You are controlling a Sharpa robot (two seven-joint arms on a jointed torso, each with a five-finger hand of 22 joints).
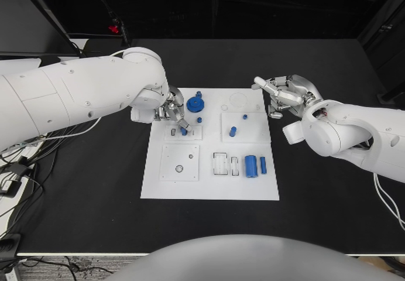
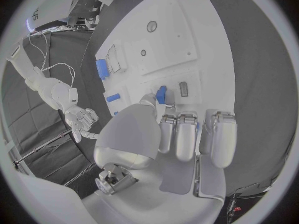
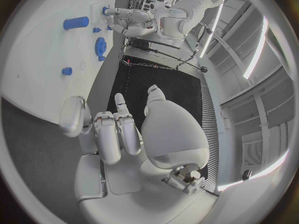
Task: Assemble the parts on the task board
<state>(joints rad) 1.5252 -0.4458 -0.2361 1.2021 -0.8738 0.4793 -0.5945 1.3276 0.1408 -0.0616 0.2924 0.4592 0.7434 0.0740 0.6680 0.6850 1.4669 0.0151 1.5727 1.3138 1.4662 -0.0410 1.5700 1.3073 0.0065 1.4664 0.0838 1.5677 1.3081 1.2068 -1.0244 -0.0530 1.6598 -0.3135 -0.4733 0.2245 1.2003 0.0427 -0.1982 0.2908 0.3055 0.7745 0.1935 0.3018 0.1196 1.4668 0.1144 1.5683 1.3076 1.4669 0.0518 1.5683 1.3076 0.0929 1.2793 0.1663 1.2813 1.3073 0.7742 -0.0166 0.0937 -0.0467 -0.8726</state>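
The black tabletop [image 1: 337, 211] carries the white task board [image 1: 211, 175] in its middle, where the left hand [image 1: 171, 111] pinches a small blue peg [image 1: 183, 131] at the board's far left part, while the right hand [image 1: 285, 93] hangs beside the board, fingers curled, holding nothing.

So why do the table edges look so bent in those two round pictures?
Both wrist views use fisheye lenses: the task board curves there, and the left hand and right hand loom large. In the head view the board's edges run straight.
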